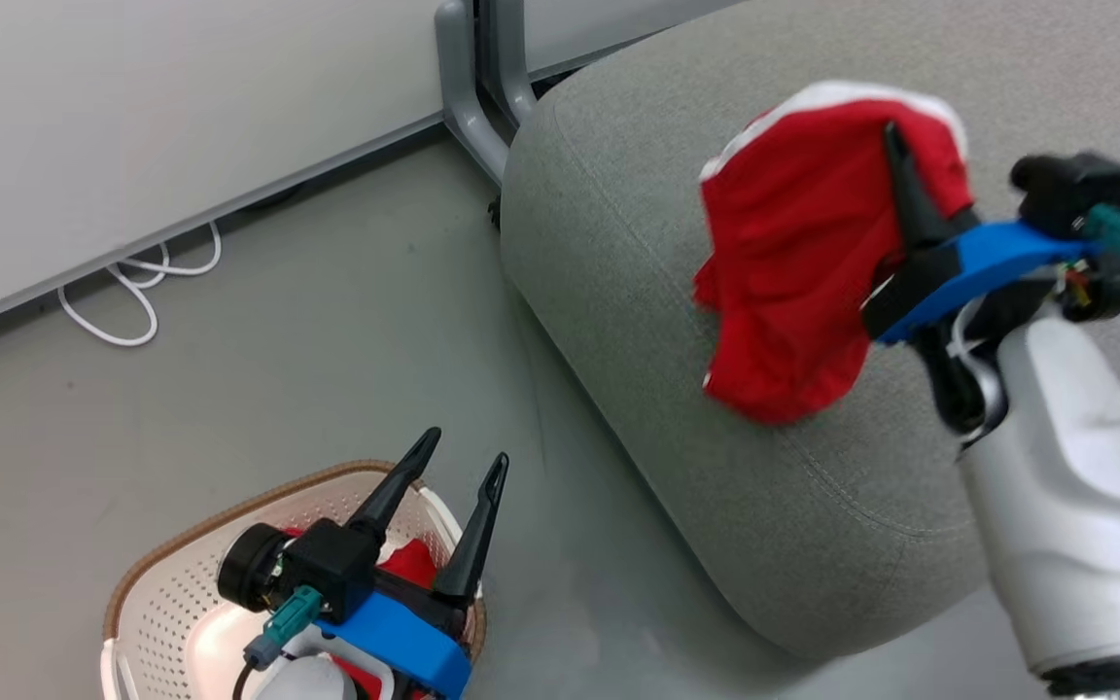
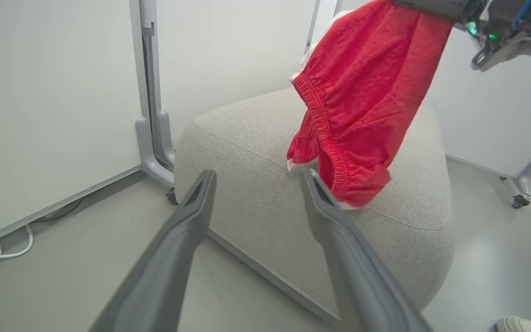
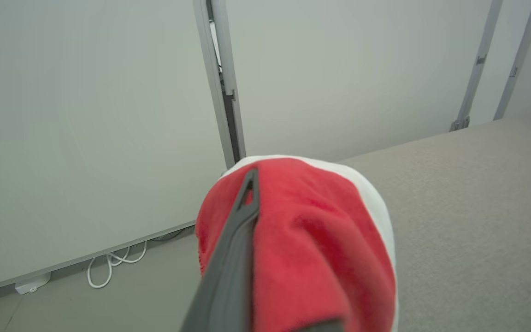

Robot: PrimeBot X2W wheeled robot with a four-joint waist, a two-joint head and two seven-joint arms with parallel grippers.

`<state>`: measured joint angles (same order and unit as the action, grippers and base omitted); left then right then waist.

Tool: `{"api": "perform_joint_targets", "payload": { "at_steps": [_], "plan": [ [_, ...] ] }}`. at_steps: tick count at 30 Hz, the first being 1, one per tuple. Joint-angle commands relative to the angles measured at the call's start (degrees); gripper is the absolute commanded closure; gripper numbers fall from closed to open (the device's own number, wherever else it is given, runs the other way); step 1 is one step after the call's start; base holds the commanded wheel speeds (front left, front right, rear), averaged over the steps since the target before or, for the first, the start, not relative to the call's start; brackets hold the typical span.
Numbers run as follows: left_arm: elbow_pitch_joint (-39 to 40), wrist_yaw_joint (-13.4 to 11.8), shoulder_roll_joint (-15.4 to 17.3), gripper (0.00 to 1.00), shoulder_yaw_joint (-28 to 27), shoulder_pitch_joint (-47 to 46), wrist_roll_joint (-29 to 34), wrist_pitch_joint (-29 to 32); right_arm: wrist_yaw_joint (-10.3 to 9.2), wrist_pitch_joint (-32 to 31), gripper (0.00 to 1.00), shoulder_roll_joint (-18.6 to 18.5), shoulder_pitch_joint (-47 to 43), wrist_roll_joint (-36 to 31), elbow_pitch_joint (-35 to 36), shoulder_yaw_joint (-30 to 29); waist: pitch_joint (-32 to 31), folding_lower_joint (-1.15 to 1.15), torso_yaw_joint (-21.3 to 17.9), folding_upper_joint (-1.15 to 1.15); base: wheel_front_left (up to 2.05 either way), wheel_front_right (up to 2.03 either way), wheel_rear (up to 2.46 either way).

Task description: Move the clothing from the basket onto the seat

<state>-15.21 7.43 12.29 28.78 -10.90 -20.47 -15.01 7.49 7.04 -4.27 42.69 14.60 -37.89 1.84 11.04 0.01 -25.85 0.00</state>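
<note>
Smooth grey floor [image 1: 327, 321]. Carries the cream perforated basket [image 1: 161, 593] at the near left and the large grey upholstered seat [image 1: 667, 340] to the right, well apart. Loops of white cable [image 1: 132, 292] at the far left; grey partition foot [image 1: 468, 107] just beside the seat's far corner.

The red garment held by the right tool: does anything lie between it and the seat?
Nothing visible does. The red garment hangs from the right tool over the seat, with only grey upholstery showing beneath it.
</note>
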Motion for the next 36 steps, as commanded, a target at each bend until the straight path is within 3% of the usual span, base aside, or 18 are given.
{"api": "perform_joint_targets", "payload": {
  "at_steps": [1,11,24,36],
  "plan": [
    [0.32,0.04,0.55,0.0,0.13,-1.48,0.34,-0.26,0.01,-0.51,1.0,-1.39,2.48,-0.76,0.52,-1.57,2.09,-0.01,1.28,0.0,0.0,0.0,0.0],
    [2.08,0.03,3.03,0.0,1.84,-7.47,1.46,-0.26,0.01,-1.66,1.0,-10.2,13.39,-3.01,0.65,-16.88,10.36,-0.01,6.58,0.0,0.0,0.0,0.0],
    [4.05,0.03,6.82,0.0,2.84,-12.83,2.48,-0.26,0.02,5.19,1.0,-14.18,12.04,-1.2,-10.82,-33.45,19.95,-0.01,11.72,0.0,0.0,0.0,0.0],
    [4.05,0.03,6.79,0.0,1.62,-13.19,2.96,-0.26,0.01,7.87,1.0,-13.69,13.21,-3.97,-19.76,-34.48,20.7,-0.01,12.9,0.0,0.0,0.0,0.0]
  ]
}}
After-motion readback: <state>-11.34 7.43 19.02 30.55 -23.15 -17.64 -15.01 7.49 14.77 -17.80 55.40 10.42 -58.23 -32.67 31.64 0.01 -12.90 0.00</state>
